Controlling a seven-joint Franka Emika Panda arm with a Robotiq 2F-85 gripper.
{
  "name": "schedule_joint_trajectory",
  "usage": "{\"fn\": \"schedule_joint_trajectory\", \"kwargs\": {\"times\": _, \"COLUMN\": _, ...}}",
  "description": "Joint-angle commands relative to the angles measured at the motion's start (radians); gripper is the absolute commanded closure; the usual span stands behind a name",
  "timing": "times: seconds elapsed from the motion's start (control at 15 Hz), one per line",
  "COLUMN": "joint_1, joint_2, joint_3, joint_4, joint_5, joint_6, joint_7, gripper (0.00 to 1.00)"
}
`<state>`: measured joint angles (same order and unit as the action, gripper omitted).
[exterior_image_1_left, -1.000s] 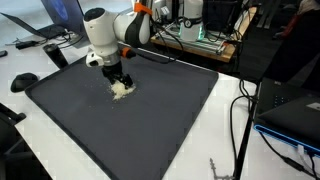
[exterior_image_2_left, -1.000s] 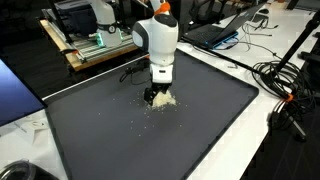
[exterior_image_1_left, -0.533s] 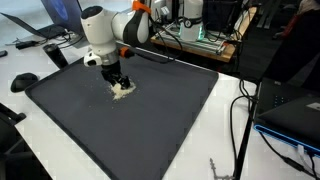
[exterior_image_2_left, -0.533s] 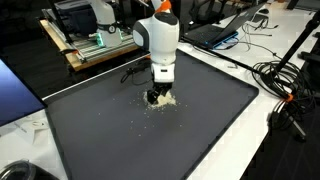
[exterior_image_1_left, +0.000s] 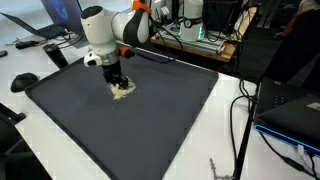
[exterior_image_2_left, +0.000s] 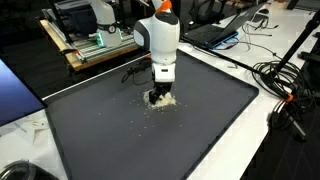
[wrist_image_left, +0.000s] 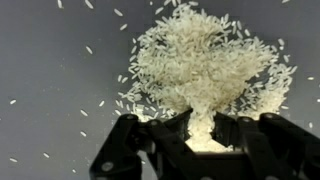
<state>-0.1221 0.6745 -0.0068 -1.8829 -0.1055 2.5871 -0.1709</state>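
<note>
A white worktop (exterior_image_1_left: 228, 112) carries a large dark mat (exterior_image_1_left: 150, 125) that covers most of it, seen in both exterior views (exterior_image_2_left: 190, 140). The white robot arm (exterior_image_1_left: 108, 28) bends down over the far part of the mat, wrist pointing straight at the surface (exterior_image_2_left: 158, 38).

The gripper (exterior_image_1_left: 118, 84) is down at mat level, its tips buried in the edge of the pile of rice (exterior_image_1_left: 123, 90). In the wrist view the gripper (wrist_image_left: 200, 130) is clenched: the two black fingers (wrist_image_left: 162, 140) are drawn together, leaving only a narrow slot packed with white grains. Whether any rice is actually lifted cannot be told.

The pile of rice (wrist_image_left: 200, 60) lies on the mat just beyond the fingertips and touching them. It is a loose, roughly round heap of pale, long grains, thick in the middle and thin at the rim. In an exterior view it shows as a small cream patch (exterior_image_2_left: 164, 101) beside the gripper (exterior_image_2_left: 155, 97).

Stray grains (wrist_image_left: 85, 50) lie singly on the mat around the heap, well apart from each other.
</note>
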Motion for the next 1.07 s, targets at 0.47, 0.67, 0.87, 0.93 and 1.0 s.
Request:
{"fn": "schedule_joint_trajectory", "kwargs": {"times": 0.47, "joint_1": -0.016, "joint_2": -0.021, "joint_3": 0.014, "joint_4": -0.018, "joint_5": 0.024, "joint_6": -0.014, "joint_7": -0.036, "gripper": 1.00}}
{"fn": "schedule_joint_trajectory", "kwargs": {"times": 0.67, "joint_1": -0.017, "joint_2": -0.025, "joint_3": 0.012, "joint_4": -0.021, "joint_5": 0.022, "joint_6": -0.014, "joint_7": -0.037, "gripper": 1.00}}
{"fn": "schedule_joint_trajectory", "kwargs": {"times": 0.87, "joint_1": -0.018, "joint_2": -0.023, "joint_3": 0.014, "joint_4": -0.017, "joint_5": 0.023, "joint_6": -0.017, "joint_7": -0.039, "gripper": 1.00}}
{"fn": "schedule_joint_trajectory", "kwargs": {"times": 0.93, "joint_1": -0.018, "joint_2": -0.023, "joint_3": 0.015, "joint_4": -0.016, "joint_5": 0.023, "joint_6": -0.019, "joint_7": -0.040, "gripper": 1.00}}
{"fn": "schedule_joint_trajectory", "kwargs": {"times": 1.0, "joint_1": -0.017, "joint_2": -0.023, "joint_3": 0.014, "joint_4": -0.015, "joint_5": 0.022, "joint_6": -0.020, "joint_7": -0.041, "gripper": 1.00}}
